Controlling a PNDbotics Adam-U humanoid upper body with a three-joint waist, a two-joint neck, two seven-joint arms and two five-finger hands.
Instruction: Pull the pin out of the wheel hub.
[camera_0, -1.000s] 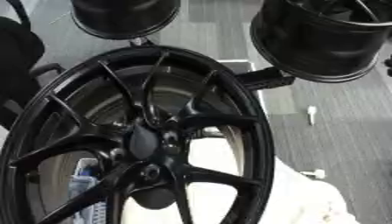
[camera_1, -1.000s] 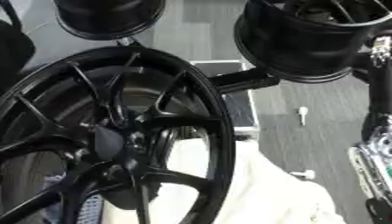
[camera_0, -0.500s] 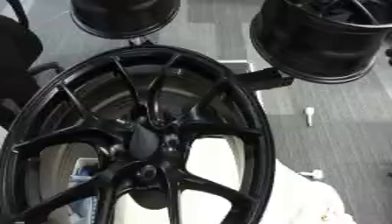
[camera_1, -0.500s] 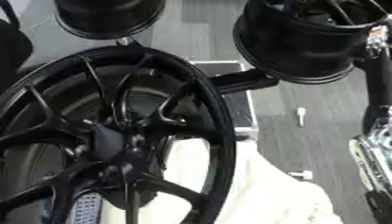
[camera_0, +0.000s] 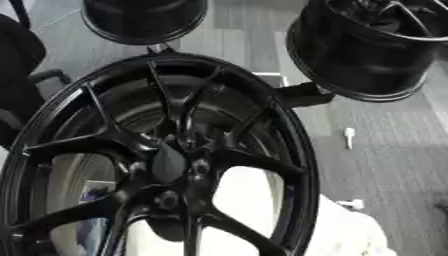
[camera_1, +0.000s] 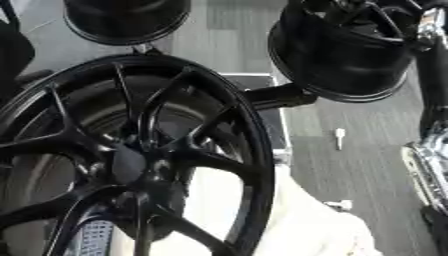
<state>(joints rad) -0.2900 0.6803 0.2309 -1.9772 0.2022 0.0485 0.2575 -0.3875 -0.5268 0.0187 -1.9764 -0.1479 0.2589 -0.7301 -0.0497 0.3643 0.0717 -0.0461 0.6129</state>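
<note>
A large black spoked wheel (camera_0: 262, 125) stands tilted close in front of me and fills the left and middle of both views. Its hub (camera_0: 171, 164) sits at the centre, with dark lug holes (camera_0: 166, 200) around it. I cannot make out a pin among the black parts. Part of my right arm (camera_1: 422, 165), black and silver, runs down the right edge of the right eye view, apart from the wheel. Neither hand shows.
Two more black wheels stand behind, one at top left (camera_0: 144, 20) and one at top right (camera_0: 372, 50). A black bracket (camera_0: 302, 95) juts out beside the big rim. White cloth (camera_0: 350, 235) lies at lower right. Small white bits (camera_0: 349, 136) lie on the grey floor.
The whole picture shifts slightly, so the camera has moved. The wheel has turned clockwise, and the right arm has moved.
</note>
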